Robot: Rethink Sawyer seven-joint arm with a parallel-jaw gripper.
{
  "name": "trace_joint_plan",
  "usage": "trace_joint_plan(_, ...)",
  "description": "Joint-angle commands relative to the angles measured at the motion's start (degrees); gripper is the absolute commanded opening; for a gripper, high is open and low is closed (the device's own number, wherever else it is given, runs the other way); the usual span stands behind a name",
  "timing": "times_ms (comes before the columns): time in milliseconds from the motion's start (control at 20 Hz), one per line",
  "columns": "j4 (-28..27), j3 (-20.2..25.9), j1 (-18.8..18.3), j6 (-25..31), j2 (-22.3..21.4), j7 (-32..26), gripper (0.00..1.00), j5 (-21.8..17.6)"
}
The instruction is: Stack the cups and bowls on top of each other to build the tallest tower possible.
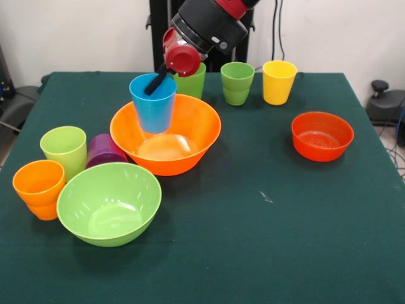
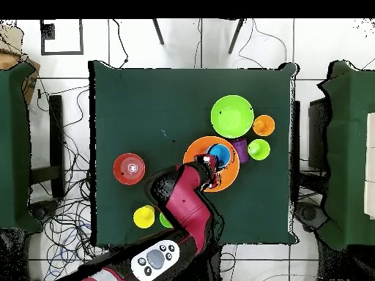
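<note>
**Blue cup hanging over the orange bowl, held by its rim**

The gripper is reaching down from above and is clamping the blue cup by its far rim: 1 dark finger is showing inside the mouth, so the wall is being pinched between inner and outer finger. The cup is hanging upright, mouth up, its base over the near-left inside of the large orange bowl. Whether the base is touching the bowl wall I cannot tell. A rim grip is likely chosen because it is leaving the cup's base free to seat into something.

In the overhead view the blue cup is sitting within the orange bowl's outline, with the arm crossing the bowl's lower edge.

Other pieces:
- Lime-green bowl is resting upright at the front, just beside the orange bowl.
- Lime cup, purple cup and orange cup are clustering at its left; the purple one is wedged between the 2 bowls.
- 2 green cups and 1 yellow cup are standing along the back edge, 1 green half hidden behind the gripper.
- Small red-orange bowl is sitting well apart, alone.

Judgement: nothing is stacked yet beyond this 1 cup over the bowl. With all bowls mouth up, a cup set inside is adding little height.
</note>
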Motion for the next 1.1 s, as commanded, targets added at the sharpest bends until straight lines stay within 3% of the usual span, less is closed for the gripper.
trace_joint_plan(50,1.6,9.4,-0.5,0.5,0.7,12.3,0.00,1.0)
trace_joint_plan(750,1.3,9.7,0.7,-0.2,2.1,13.5,0.00,2.2)
trace_joint_plan(1100,1.8,11.7,-0.9,-2.6,1.5,13.8,0.00,1.1)
